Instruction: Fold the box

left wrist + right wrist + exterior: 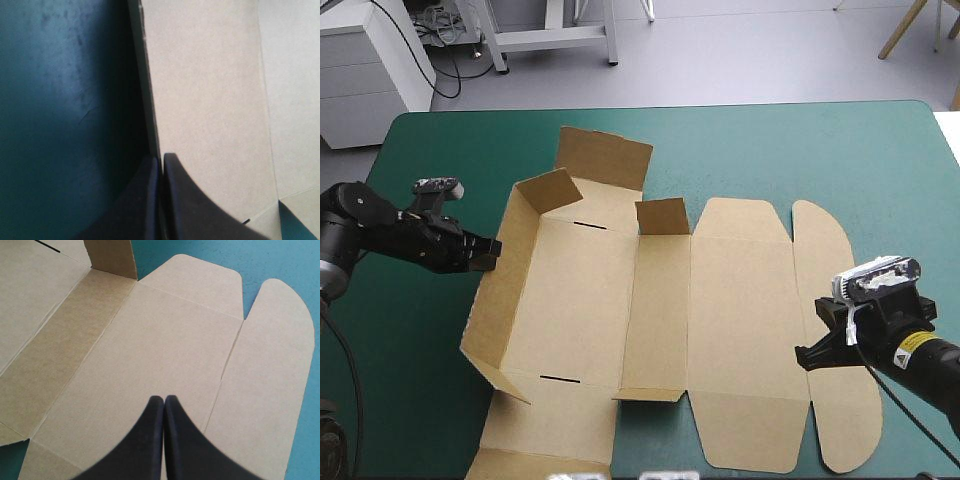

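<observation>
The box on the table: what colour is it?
The box is plain brown, best seen in the high view.

One box (740, 330) was counted, laid on one cover (880, 160). Two grippers were counted: one left gripper (492, 256) and one right gripper (803, 358).

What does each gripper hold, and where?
The left gripper holds the box by its raised left wall, at the edge; the right gripper, shut over the lid, holds nothing.

left hand (490, 252): fingers all but closed, reaching inward | right hand (804, 357): fingers pressed together, pointing inward
</observation>
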`<action>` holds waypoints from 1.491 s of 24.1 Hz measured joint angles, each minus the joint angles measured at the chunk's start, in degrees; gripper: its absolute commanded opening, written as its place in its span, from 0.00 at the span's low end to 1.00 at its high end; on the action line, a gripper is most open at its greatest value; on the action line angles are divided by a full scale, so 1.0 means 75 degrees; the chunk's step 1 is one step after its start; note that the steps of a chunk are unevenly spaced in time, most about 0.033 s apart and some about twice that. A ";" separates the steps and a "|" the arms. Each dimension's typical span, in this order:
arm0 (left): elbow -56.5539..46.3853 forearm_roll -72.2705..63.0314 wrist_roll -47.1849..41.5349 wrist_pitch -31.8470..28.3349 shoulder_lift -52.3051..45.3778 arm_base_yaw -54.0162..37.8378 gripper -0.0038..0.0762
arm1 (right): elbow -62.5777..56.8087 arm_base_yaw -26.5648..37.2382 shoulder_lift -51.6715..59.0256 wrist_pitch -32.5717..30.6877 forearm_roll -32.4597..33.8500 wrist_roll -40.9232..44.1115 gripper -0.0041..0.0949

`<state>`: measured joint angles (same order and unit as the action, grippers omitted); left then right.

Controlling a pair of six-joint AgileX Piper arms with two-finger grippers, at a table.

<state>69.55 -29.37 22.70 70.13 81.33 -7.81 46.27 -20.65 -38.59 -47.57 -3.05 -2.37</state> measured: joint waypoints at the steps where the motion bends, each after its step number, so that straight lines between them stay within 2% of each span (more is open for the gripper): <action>1: 0.0177 -0.0006 -0.0074 0.0019 0.0000 0.0082 0.05 | 0.0000 0.0000 0.0000 0.0000 0.0000 -0.0009 0.02; 5: 0.0830 -0.0046 -0.0162 0.0069 0.0000 0.0338 0.16 | 0.0000 0.0000 0.0000 -0.0002 0.0000 -0.0009 0.02; 7: 0.1195 -0.0222 -0.0178 0.0078 0.0000 0.0413 0.34 | 0.0000 0.0000 0.0000 -0.0008 0.0000 -0.0015 0.02; 8: 0.1283 -0.0279 -0.0215 0.0078 0.0000 0.0413 0.48 | 0.0000 0.0000 0.0000 -0.0008 0.0000 -0.0015 0.02; 10: 0.1493 -0.0528 -0.0364 0.0087 -0.0007 0.0413 0.69 | 0.0000 0.0000 0.0000 -0.0053 0.0000 -0.0015 0.02; 12: 0.1651 -0.0855 -0.0421 0.0109 -0.0007 0.0413 0.77 | 0.0000 0.0000 0.0000 -0.0069 0.0000 -0.0015 0.02; 19: 0.2412 -0.1170 -0.0636 0.0160 -0.0008 0.0413 0.77 | 0.0000 0.0000 0.0000 -0.0112 0.0000 -0.0015 0.02; 23: 0.2434 0.0011 -0.1098 0.0198 -0.0023 0.0293 0.77 | 0.0000 0.0000 0.0000 -0.0135 0.0000 -0.0015 0.02; 28: 0.2443 0.0127 -0.1127 0.0198 0.0195 -0.0791 0.77 | 0.0000 0.0000 0.0000 -0.0142 0.0000 -0.0017 0.02; 32: 0.2066 0.0179 -0.0910 0.0140 0.0491 -0.1517 0.77 | 0.0000 0.0000 0.0000 -0.0148 0.0000 -0.0041 0.02; 36: 0.1176 0.0260 -0.0203 0.0086 0.0733 -0.1796 0.77 | 0.0000 0.0000 0.0000 -0.0148 -0.0007 -0.0041 0.02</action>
<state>78.37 -27.42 21.17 70.77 86.83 -21.28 46.27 -20.65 -38.59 -48.69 -3.10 -2.68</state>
